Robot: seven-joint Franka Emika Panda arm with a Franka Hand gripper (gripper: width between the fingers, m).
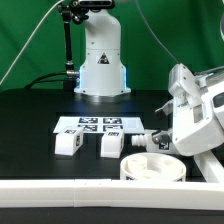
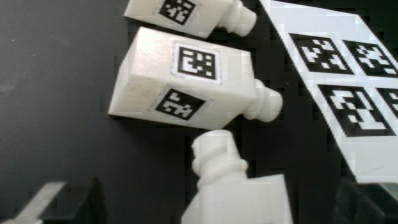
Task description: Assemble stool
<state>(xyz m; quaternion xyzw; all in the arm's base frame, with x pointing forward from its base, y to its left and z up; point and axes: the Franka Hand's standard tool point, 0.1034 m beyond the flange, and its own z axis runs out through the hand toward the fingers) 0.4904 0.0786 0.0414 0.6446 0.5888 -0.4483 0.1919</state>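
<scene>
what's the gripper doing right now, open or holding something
gripper: jaws look open, over a loose stool leg but not clamped on it

Marker board (image 1: 88, 124) lies flat on black table (image 1: 35, 115).

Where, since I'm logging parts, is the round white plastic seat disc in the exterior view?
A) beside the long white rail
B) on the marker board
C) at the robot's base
A: the round white plastic seat disc lies right beside the long white rail, away from the marker board.
</scene>
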